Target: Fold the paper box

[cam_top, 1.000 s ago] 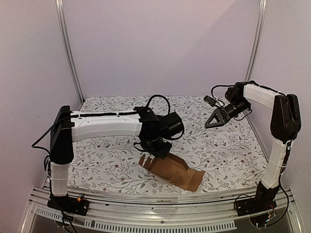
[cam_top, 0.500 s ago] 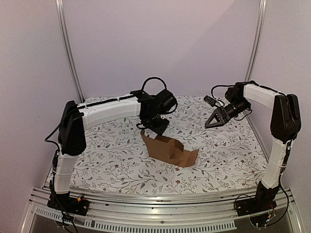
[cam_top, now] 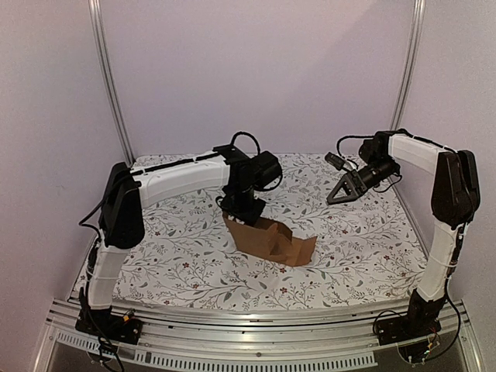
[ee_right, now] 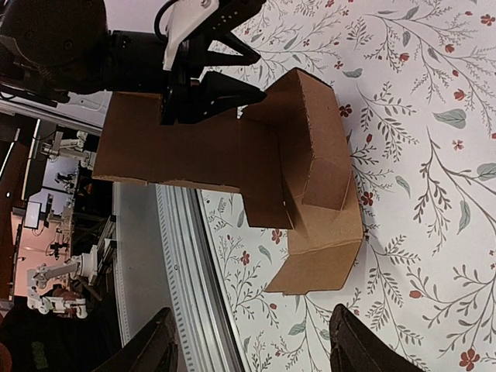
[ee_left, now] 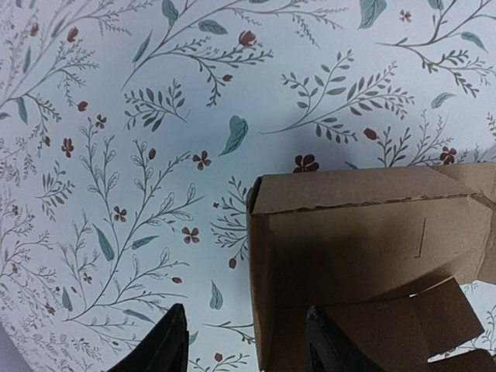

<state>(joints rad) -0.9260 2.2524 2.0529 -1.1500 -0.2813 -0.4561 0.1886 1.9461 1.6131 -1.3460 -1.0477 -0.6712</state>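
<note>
The paper box (cam_top: 273, 239) is brown cardboard, partly folded, with raised walls and loose flaps, and it rests mid-table on the floral cloth. My left gripper (cam_top: 242, 211) hovers over its left end, open. In the left wrist view the box (ee_left: 364, 256) fills the lower right. The left gripper (ee_left: 246, 329) has one finger over the cloth and the other over the box's inside, either side of its left wall. I cannot tell if they touch it. My right gripper (cam_top: 335, 195) hangs open at the back right, well away. Its wrist view shows the box (ee_right: 232, 147) beyond the empty right gripper (ee_right: 254, 333).
The floral cloth (cam_top: 178, 248) covers the table. An aluminium rail (cam_top: 248, 341) runs along the near edge. Upright frame posts (cam_top: 108, 77) stand at the back corners against pale walls. Both arm bases sit at the front corners.
The left arm moved the box from near the front edge to mid-table, then opened its jaws and began to close them again. The right arm has not moved.
</note>
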